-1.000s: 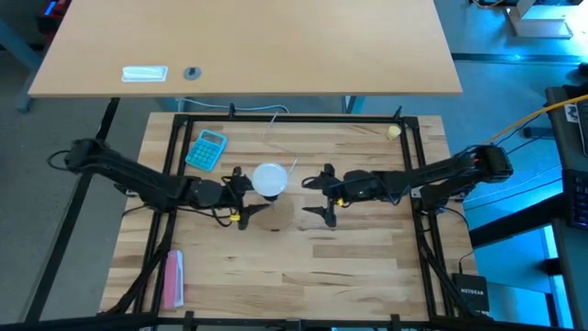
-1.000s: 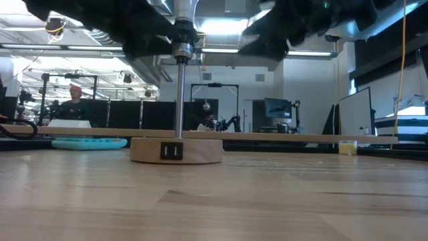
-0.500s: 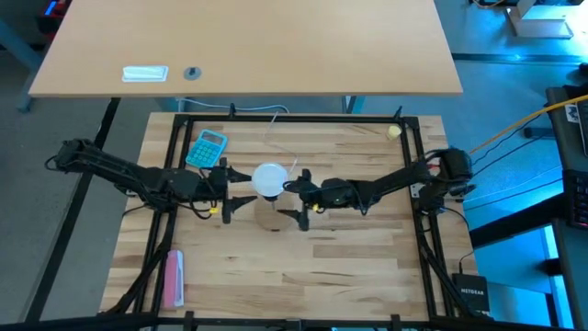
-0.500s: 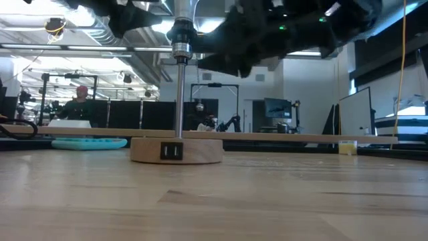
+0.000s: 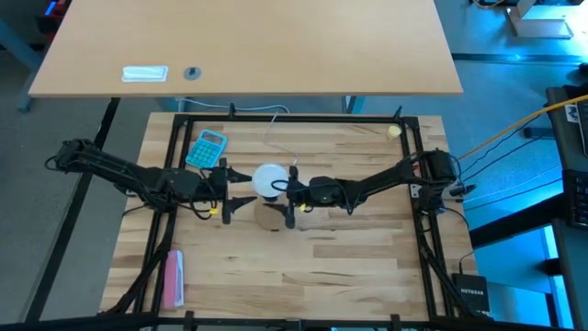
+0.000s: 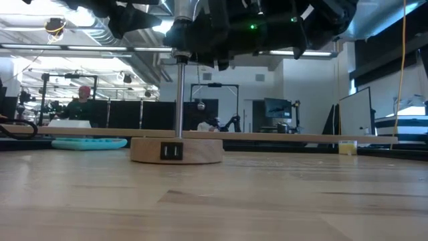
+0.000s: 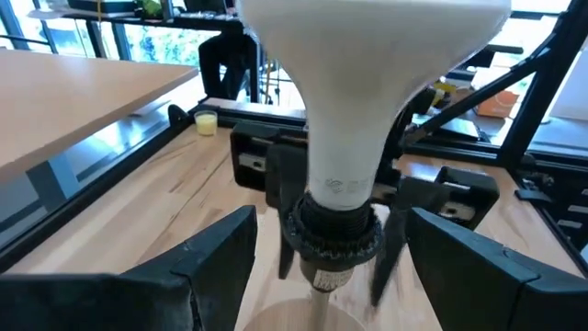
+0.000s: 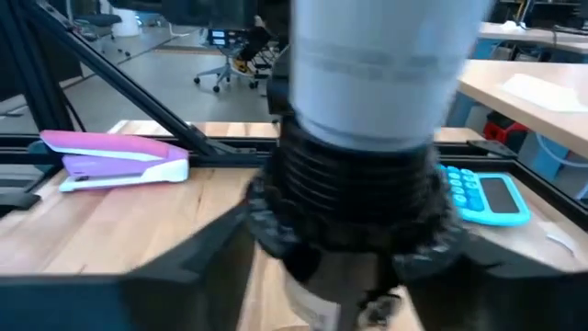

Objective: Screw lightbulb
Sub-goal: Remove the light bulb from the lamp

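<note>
Lightbulb: the lightbulb (image 5: 268, 179) sat upright near the middle of the table, its neck seated in a black ribbed socket (image 7: 331, 234) on top of a thin metal post (image 6: 179, 100).
Base: the post rose from a round wooden disc (image 6: 176, 150) with a small black switch on its rim, standing on the butcher-block table (image 5: 349, 267).
Right gripper: the right gripper (image 5: 291, 196) was at the bulb's right side, its fingers partly open, closing and reaching around the socket just under the bulb; whether the pads touched it could not be told, and it gripped nothing clearly.
Left gripper: the left gripper (image 5: 231, 190) stood just left of the bulb, fingers spread apart on either side of the socket line, holding nothing, a small gap between it and the bulb.
In the way: in the left wrist view the right gripper's fingers (image 7: 276, 184) showed behind the socket, so both tools crowded the same neck of the lamp.
Calculator: a blue calculator (image 5: 207, 149) lay toward the far left of the table, near the left arm.
Stapler: a pink stapler (image 5: 173, 278) lay near the front left edge, well apart from the lamp.
Cup: a small yellowish cup (image 5: 393, 131) rested at the far right corner by the frame.
Beyond: a person (image 6: 79, 100) showed in the room behind.
</note>
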You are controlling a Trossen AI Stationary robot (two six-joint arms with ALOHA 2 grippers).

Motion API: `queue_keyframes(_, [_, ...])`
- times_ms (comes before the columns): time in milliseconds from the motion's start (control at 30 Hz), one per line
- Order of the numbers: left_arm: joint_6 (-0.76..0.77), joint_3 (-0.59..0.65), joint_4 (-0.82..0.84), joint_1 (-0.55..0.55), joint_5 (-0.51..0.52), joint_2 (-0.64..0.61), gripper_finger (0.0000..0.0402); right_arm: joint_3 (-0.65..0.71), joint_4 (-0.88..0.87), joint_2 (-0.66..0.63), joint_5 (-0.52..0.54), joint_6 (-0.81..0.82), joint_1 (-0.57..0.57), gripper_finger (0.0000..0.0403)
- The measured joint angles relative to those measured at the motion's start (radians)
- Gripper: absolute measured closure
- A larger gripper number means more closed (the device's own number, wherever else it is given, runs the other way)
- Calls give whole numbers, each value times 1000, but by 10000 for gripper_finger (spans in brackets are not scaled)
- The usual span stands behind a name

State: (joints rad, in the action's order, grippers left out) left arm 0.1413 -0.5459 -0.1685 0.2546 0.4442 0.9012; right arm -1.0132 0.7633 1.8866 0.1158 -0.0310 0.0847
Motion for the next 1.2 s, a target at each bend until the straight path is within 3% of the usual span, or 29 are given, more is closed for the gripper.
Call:
queue_keyframes(100, [1, 0, 1, 0, 0, 0, 135, 1, -8, 0, 6, 5, -1, 238])
queue_keyframes(267, [14, 0, -1, -3, -18, 0, 135, 1, -8, 0, -3, -6, 0, 242])
queue_keyframes(600, [0, 0, -51, -89, -235, 36, 135, 1, -9, 0, -30, -28, 0, 242])
queue_keyframes(1033, [-72, -57, -244, -347, -787, 229, 135, 1, -18, -1, -35, -24, -15, 242])
queue_keyframes(1200, [-94, -108, -242, -373, -881, 292, 135, 1, -24, -2, -37, -26, -15, 242])
